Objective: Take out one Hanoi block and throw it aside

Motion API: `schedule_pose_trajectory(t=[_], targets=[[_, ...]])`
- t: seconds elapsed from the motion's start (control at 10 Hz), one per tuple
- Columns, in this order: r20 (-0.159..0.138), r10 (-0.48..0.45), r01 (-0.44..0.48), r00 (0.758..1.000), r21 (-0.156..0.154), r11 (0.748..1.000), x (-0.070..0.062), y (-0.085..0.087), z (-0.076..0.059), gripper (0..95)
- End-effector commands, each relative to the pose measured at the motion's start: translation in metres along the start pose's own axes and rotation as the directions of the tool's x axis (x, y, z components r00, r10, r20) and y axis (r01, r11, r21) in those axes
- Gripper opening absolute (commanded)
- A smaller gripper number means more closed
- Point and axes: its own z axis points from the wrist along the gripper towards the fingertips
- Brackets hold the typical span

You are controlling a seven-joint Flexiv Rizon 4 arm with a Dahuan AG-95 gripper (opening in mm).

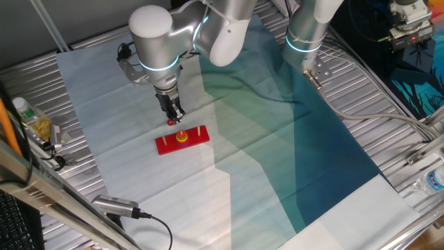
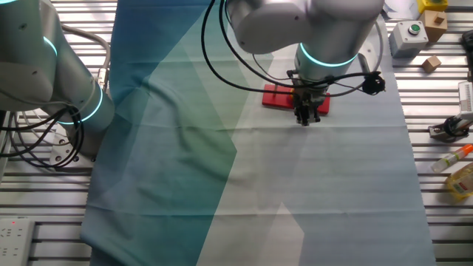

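Directly below the gripper (image 1: 173, 117) and slightly forward of it, we find the red base (image 1: 182, 141) with its pegs, lying flat on the cloth (image 1: 125, 104). We see a small red item at the fingertips, which we take to be the Hanoi block (image 1: 171, 122); the fingers appear closed on it, lifted just clear of the base. We judge the block is held low and near the pegs because extraction has only just been completed; the throw aside is not yet done. A yellow disc (image 1: 181, 136) sits on the middle peg, under and just beside the gripper, so we keep travel away from it. In the other fixed view the gripper (image 2: 304, 118) hides the block and the middle of the base (image 2: 279, 96).

The work surface is a slatted metal table (image 1: 41, 69) covered by the cloth, pale on one side and teal on the other, with shallow wrinkles. Bottles, cables and small tools lie at the table edges, well apart from the gripper.
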Motion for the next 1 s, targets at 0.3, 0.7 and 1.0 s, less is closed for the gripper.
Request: schedule_pose_trajectory(t=[0.3,0.7,1.0], targets=[[0.004,0.0,0.0,1.0,-0.002,1.0,0.0015,-0.0001,0.0001,0.0],[0.007,0.002,-0.002,1.0,-0.004,1.0,0.0016,-0.0003,0.001,0.0],[0.008,0.002,-0.002,1.0,-0.005,1.0,0.0017,-0.0005,0.0021,0.0]])
